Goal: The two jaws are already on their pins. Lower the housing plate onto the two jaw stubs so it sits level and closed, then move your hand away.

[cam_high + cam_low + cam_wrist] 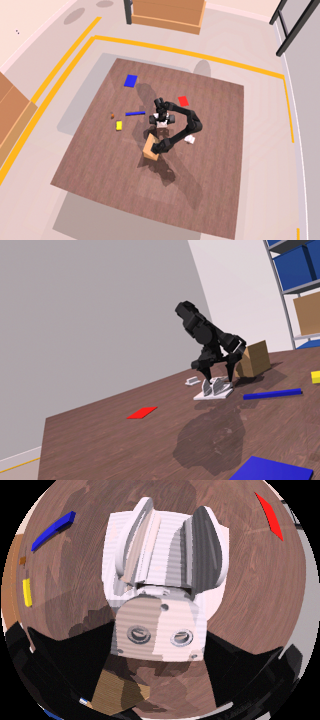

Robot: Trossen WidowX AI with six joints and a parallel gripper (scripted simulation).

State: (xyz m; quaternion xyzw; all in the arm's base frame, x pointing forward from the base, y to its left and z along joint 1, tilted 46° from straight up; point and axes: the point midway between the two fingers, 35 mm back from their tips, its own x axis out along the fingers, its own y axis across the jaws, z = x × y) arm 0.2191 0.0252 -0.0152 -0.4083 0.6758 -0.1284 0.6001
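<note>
My gripper (221,382) is shut on the white housing plate (220,378) (160,615), a finger at each side. The plate has two ringed holes and looks roughly level. Its front edge covers the rear of the white base (200,397) (216,602), hiding the jaw stubs; whether it touches them I cannot tell. The left jaw (134,550) and right jaw (206,555) stand on the base, side by side with a gap between them. In the top view the arm hides most of the assembly.
A wooden block (149,148) (254,361) stands close behind the gripper. A small white part (189,139) (192,381) lies off to one side. A blue bar (135,113) (272,394), yellow block (118,125), red sheet (183,101) (142,412) and blue sheet (130,80) lie around.
</note>
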